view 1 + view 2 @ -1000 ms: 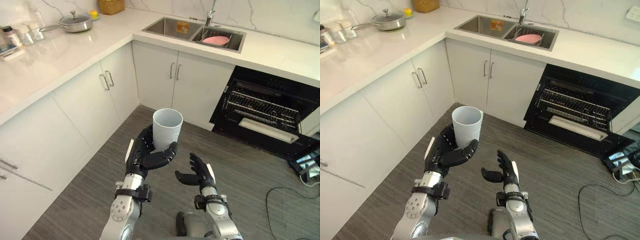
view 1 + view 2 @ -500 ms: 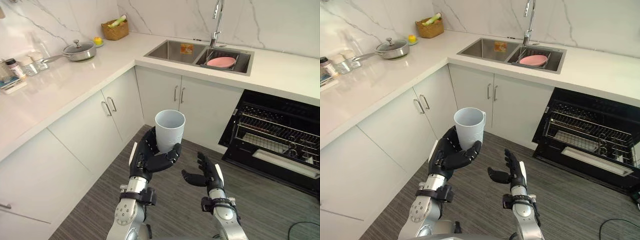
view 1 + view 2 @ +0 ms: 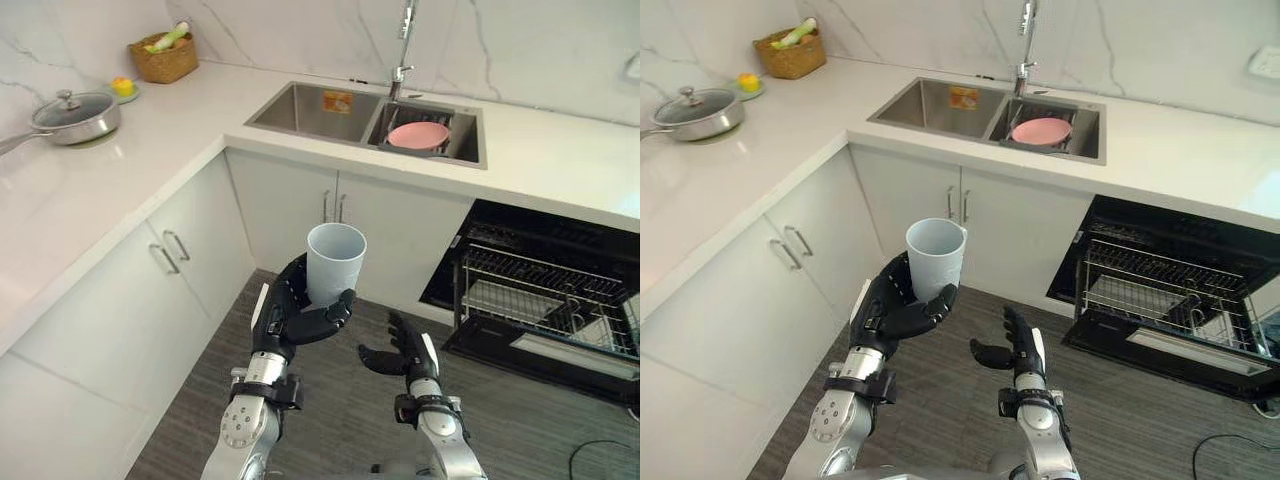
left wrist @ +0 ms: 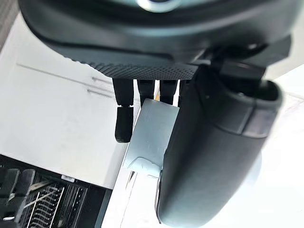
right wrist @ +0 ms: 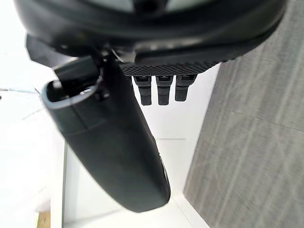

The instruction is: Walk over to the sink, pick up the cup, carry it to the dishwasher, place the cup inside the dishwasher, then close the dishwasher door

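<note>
A kitchen is seen from above, with a white L-shaped countertop (image 3: pixel 150 160) set against a marbled wall, white cabinets (image 3: pixel 195 255) beneath it and a grey plank floor (image 3: pixel 330 420). A sink (image 3: pixel 300 108) of two basins is let into the counter's back run, under one tap (image 3: pixel 403 45), and one pink plate (image 3: pixel 417 134) is laid in the right basin. At the counter's right end the dishwasher (image 3: pixel 540 295) is found open below the worktop, its wire racks exposed. One lidded pan (image 3: pixel 75 113) is placed near the left edge of the counter, and one wicker basket (image 3: pixel 167 60) is set in the back corner. The left hand (image 3: pixel 288 318) is raised in front of the cabinets below the sink, palm facing inward, and its fingers and thumb are curled round the lower half of the single pale cup (image 3: pixel 334 262), which is held upright over the floor with its mouth open to the top. The right hand (image 3: pixel 404 352) is held just beside it and a little lower, with fingers relaxed and nothing grasped.
</note>
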You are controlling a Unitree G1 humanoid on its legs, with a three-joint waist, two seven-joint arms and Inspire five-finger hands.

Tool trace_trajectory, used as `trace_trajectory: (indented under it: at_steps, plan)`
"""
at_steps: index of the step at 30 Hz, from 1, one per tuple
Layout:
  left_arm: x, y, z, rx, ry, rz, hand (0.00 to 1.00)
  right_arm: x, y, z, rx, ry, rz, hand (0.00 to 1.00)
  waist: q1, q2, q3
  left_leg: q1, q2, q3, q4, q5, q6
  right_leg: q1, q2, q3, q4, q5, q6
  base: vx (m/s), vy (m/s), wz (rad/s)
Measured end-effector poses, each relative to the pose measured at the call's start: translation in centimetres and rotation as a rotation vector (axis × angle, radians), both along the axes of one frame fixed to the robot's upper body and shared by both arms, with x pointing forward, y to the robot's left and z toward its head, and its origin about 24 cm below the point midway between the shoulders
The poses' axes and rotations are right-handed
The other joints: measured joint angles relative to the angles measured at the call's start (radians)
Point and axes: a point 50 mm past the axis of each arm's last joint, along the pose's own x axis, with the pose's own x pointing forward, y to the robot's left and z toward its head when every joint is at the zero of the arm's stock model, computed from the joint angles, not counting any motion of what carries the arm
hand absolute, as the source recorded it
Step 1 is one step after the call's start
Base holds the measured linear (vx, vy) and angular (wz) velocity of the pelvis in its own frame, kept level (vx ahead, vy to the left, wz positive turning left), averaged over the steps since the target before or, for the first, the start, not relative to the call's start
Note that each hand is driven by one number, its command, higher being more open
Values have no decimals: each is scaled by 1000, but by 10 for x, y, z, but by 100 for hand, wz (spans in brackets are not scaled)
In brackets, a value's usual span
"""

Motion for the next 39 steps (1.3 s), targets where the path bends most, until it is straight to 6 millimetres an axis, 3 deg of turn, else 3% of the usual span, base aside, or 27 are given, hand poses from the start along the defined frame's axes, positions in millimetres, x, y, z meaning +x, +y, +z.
trace_trajectory:
  at_steps: [1, 2, 3, 5, 7, 9, 12, 13, 15, 17, 18, 19, 20, 21, 24, 28, 31, 34, 35, 36, 39]
  plan:
    - [0, 0, 0, 1, 1, 0, 30, 1, 0, 1, -1, -6, -1, 90, -2, -4, -3, 11, 5, 10, 2, -6, -11, -4, 6, -23, -72, 21, -5, 373, -189, -39]
    - [0, 2, 0, 6, -2, 2, 30, 1, 0, 4, 2, -21, -6, 90, -8, -31, -12, 33, -6, 15, 7, -28, -45, 6, 13, -47, -240, 218, -51, 432, -168, -32]
    - [3, -3, -7, -9, 31, 9, 30, 2, -6, 6, -21, -30, -11, 90, -17, 28, -16, 59, 40, 1, 7, -62, -76, 29, 59, -56, -232, 230, -68, 513, -190, -32]
    - [4, -8, -10, -21, 47, 7, 30, 3, -15, 15, -29, -67, -42, 90, -23, 57, -19, 75, 72, -3, 15, -46, -79, 43, 103, -48, -241, 201, -90, 404, -154, -36]
    - [6, -10, -8, -9, 34, 2, 30, -2, -20, 26, -18, -117, -91, 90, -26, 57, -12, 72, 105, -23, 104, -22, -92, 90, 131, -53, -248, 170, -100, 358, -181, -19]
    - [5, -11, -7, -21, 32, 12, 30, -9, -24, 43, 21, -191, -143, 90, -23, 60, -2, 10, 172, -46, 409, 55, -93, 222, 165, -42, -312, 148, -110, 284, -126, -17]
    - [1, -11, 5, -54, -10, 26, 30, -8, -23, 71, 58, -331, -165, 90, -18, 56, 2, -128, 208, -41, 590, -4, -67, 296, 181, -24, -366, 121, -126, 183, -44, -20]
    - [-1, -11, 9, -68, -27, 34, 30, -6, -21, 79, 75, -374, -165, 90, -7, 56, 1, -170, 200, -38, 566, -37, -45, 314, 184, -2, -380, 117, -127, 159, 15, -35]
    - [-2, -10, 9, -73, -30, 40, 30, -5, -18, 82, 86, -397, -155, 90, 19, 53, 0, -223, 160, -63, 441, -61, -36, 339, 182, 42, -400, 113, -121, 194, 69, -58]
    - [-3, -9, 8, -73, -23, 45, 30, -5, -15, 81, 96, -392, -148, 90, 33, 54, 0, -256, 107, -137, 325, -63, -46, 350, 175, 77, -405, 107, -109, 225, 157, -59]
    - [-4, -8, 6, -72, -14, 52, 30, -5, -14, 80, 100, -386, -141, 90, 34, 52, 0, -275, 56, -221, 230, -56, -56, 352, 163, 104, -400, 97, -90, 242, 240, -67]
    - [-6, -8, 5, -70, -4, 61, 30, -4, -13, 78, 101, -380, -136, 90, 34, 57, -1, -279, 15, -296, 134, -1, -71, 350, 156, 136, -385, 83, -63, 241, 253, -73]
    - [-7, -7, 3, -68, 5, 66, 30, -3, -12, 76, 102, -371, -133, 90, 38, 60, -3, -262, 2, -306, 114, 65, -77, 349, 154, 159, -372, 76, -40, 324, 350, -80]
    - [-8, -5, -1, -54, 22, 69, 30, -3, -9, 72, 109, -349, -127, 90, 36, 51, -16, -240, -13, -281, 110, 99, -61, 354, 138, 193, -360, 59, -17, 341, 356, -60]
    - [-7, -5, -2, -40, 27, 65, 30, 0, 0, 75, 164, -363, -133, 90, 24, 4, -24, -234, -57, -220, 117, 76, -28, 342, 82, 249, -355, 39, 19, 233, 241, -45]
    - [-7, -6, -3, -29, 30, 53, 30, 3, 7, 80, 188, -382, -96, 90, 28, 1, -23, -168, -68, -132, 111, 17, 1, 299, 60, 285, -238, 22, 52, 153, 199, -73]
    - [-5, -1, -4, 14, 22, 54, 30, 14, 16, 85, 200, -407, -53, 90, 20, -2, -22, -109, -65, -47, 54, 4, 13, 223, 23, 178, -120, 36, 69, 48, 94, -77]
    - [2, 2, -10, 38, 38, 66, 30, 23, 21, 85, 200, -413, -11, 90, 0, 9, -16, -78, -34, 16, 16, 4, 12, 163, 23, 22, -173, 10, 15, 18, -6, -61]
    - [3, 2, -11, 40, 41, 68, 30, 23, 20, 85, 198, -413, -8, 90, -1, -1, -21, -75, -33, 23, 16, 4, 9, 165, 34, 3, -229, 41, 3, 64, -40, -24]
    - [4, 1, -12, 42, 47, 67, 30, 23, 20, 86, 195, -417, -6, 90, -11, 7, -20, -74, -35, 12, 21, -5, -8, 176, 46, 3, -265, 107, 3, 114, -48, -8]
    - [4, -4, -16, 25, 64, 65, 30, 19, 9, 82, 144, -403, -3, 90, -19, 48, -16, -64, 7, -25, 24, -9, -16, 232, 98, 7, -359, 141, -13, 132, -69, -18]
